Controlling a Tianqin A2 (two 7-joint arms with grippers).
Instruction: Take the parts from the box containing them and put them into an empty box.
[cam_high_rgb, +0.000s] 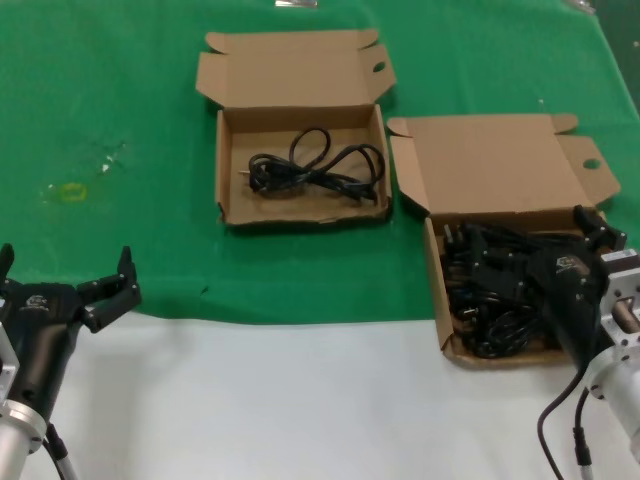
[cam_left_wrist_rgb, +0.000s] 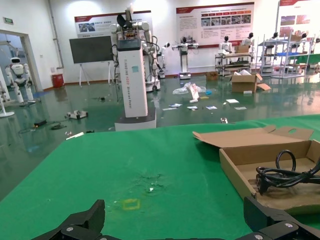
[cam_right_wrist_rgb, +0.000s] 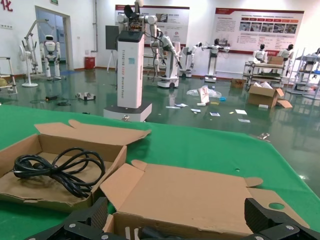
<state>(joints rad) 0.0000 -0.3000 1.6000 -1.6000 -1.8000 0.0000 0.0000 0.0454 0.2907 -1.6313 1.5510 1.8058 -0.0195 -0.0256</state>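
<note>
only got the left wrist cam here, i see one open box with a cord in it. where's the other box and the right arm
Observer: A second box, full of black cords, sits to the right of yours and nearer the robot.
Operator: and the right gripper
Observer: The right gripper is over that full box, fingers open, holding nothing.
Operator: how many cords in my box
Observer: The head view shows just one coiled cord in the smaller box.
Operator: where's my gripper overall
Observer: The left gripper is open at the table's near left edge, away from both boxes.
</note>
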